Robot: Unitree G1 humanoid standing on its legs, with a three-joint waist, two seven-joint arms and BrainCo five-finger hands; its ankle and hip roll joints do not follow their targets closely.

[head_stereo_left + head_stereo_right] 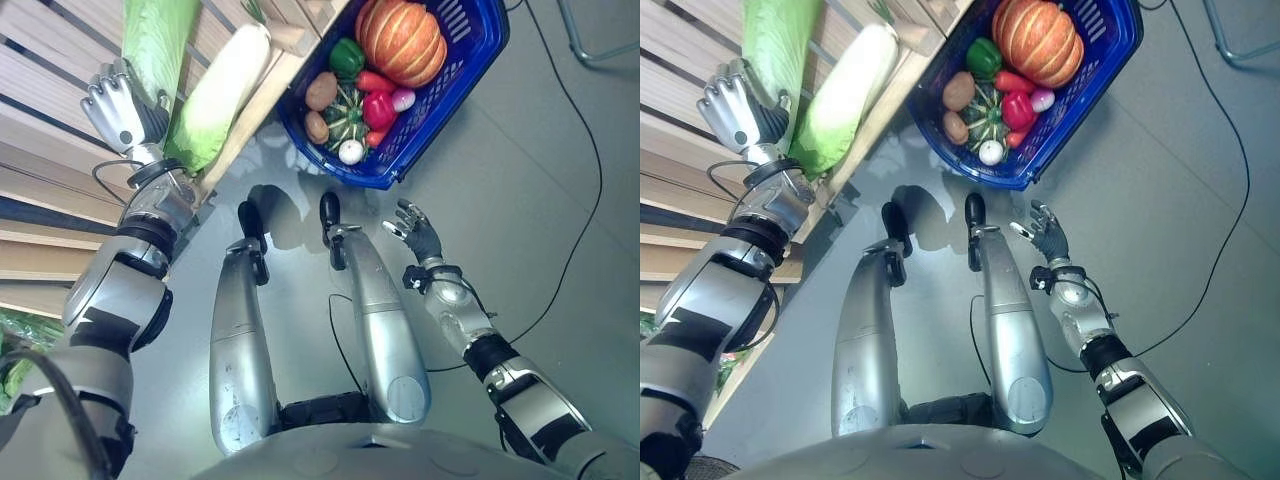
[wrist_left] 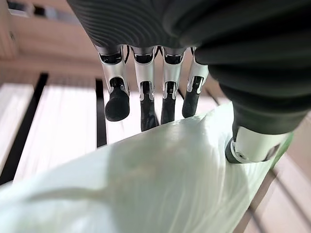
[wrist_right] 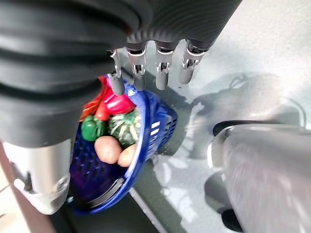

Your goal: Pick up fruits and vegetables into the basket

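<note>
The left hand [image 1: 118, 108] sits at the upper left of the frame on the slatted shelf [image 1: 50, 90], its fingers [image 2: 116, 99] bent and slightly apart, resting against a pale green cabbage [image 1: 155, 40]. A second cabbage [image 1: 220, 95] lies just beside it. The right hand [image 1: 418, 235] hangs over the floor, fingers relaxed, holding nothing. The blue basket [image 1: 470, 60], upper centre, contains a pumpkin [image 1: 402, 40], peppers and potatoes.

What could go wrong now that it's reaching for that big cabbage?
The left hand rests on the cabbage with fingers only loosely over it, so the cabbage might slip when lifted. The basket already looks crowded by the pumpkin, so a long cabbage may not fit and could tumble to the floor.
</note>
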